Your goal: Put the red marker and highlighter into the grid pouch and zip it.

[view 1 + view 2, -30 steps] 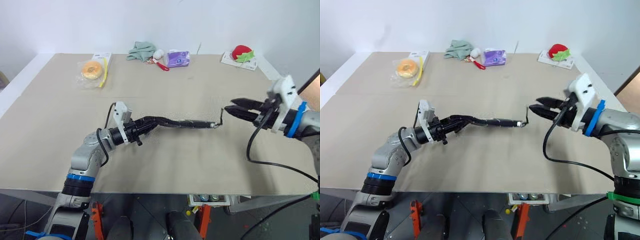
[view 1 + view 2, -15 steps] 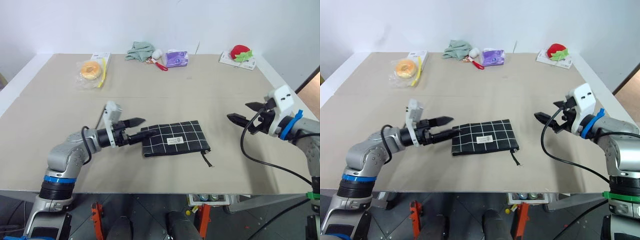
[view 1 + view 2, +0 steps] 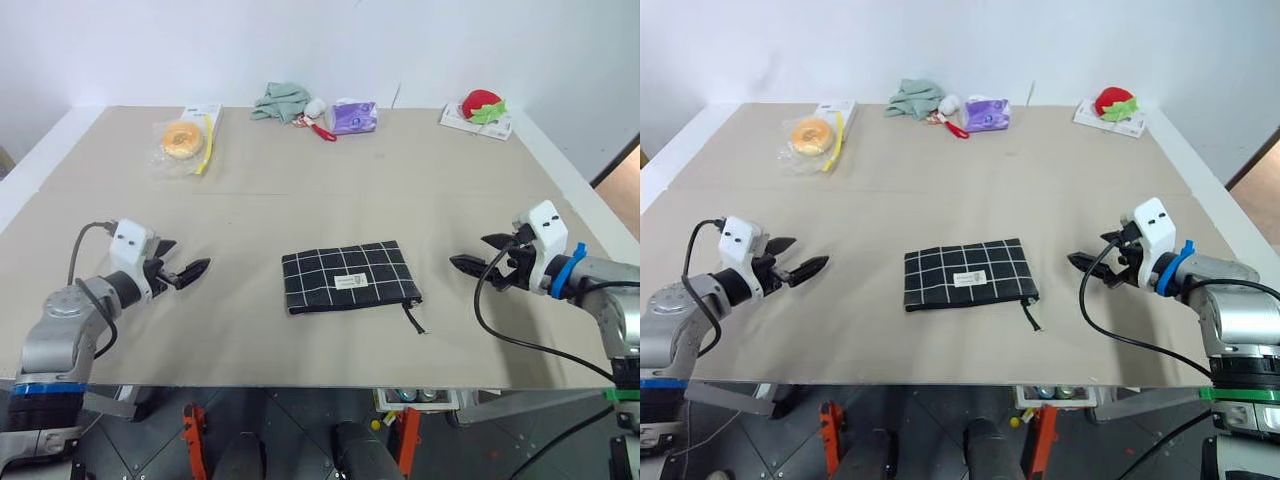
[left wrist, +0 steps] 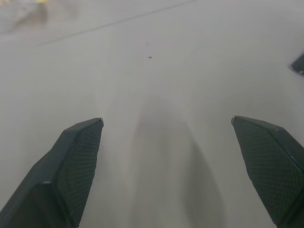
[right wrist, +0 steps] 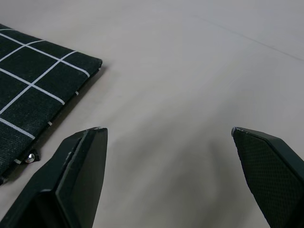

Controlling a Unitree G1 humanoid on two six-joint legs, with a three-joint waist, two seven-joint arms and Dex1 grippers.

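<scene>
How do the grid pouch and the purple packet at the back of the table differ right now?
The grid pouch is black with white grid lines and a small white label; the purple packet is plain purple and looks glossy. The grid pouch lies mid-table between the two open grippers, while the purple packet sits at the far edge beside a green cloth. The grid pouch looks larger. Both lie flat on the table, untouched.

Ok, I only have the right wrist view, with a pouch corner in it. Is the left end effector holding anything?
Observer: No, the left end effector is open and empty, left of the grid pouch.
Operator: Where's the zipper cord?
Observer: The pull cord lies on the table at the pouch's near right corner, toward the right end effector.
Operator: Anything else around?
Observer: A bagged doughnut sits at the far left.
</scene>
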